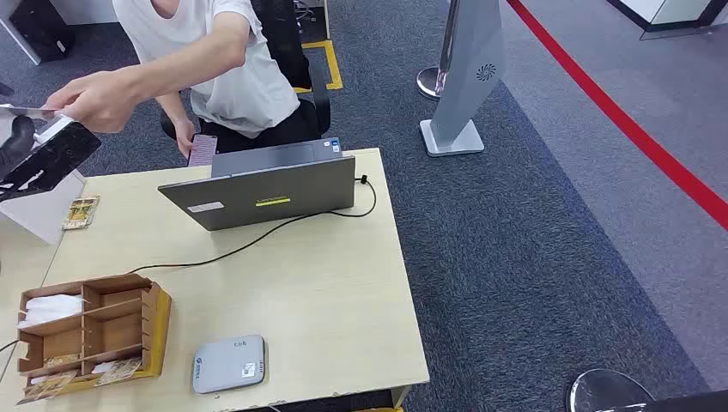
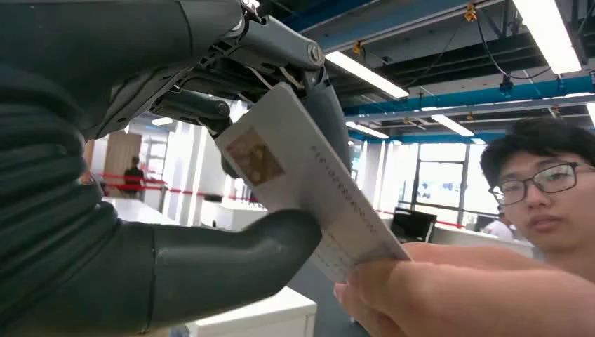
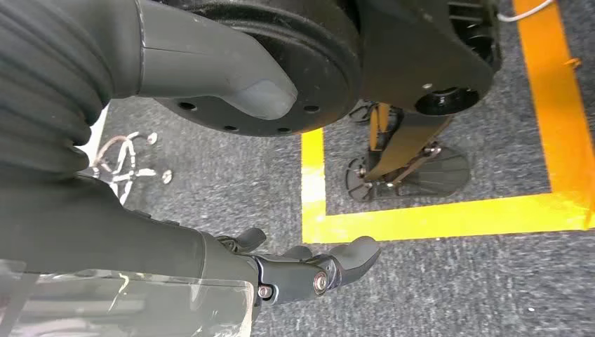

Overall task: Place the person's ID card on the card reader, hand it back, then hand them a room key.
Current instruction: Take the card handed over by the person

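Observation:
My left hand (image 2: pixel 105 140) is raised at the far left of the table (image 1: pixel 326 283) and pinches the ID card (image 2: pixel 302 175), a white card with a small photo, between its thumb (image 2: pixel 231 256) and fingers. The person's hand (image 2: pixel 456 288) grips the card's other end. In the head view that person's hand (image 1: pixel 99 99) reaches to the card (image 1: pixel 26 110) above my dark left hand (image 1: pixel 15 142). The grey card reader (image 1: pixel 228 363) lies near the table's front edge. My right hand (image 3: pixel 309 270) hangs over the floor, fingers loosely apart, holding nothing.
A wooden divided box (image 1: pixel 94 330) with cards and papers stands at the front left. A grey laptop (image 1: pixel 266 184) with a black cable sits at the back. A black slanted panel (image 1: pixel 47 159) and a loose card (image 1: pixel 80 212) are at the left. The seated person holds a pink item (image 1: pixel 203 149).

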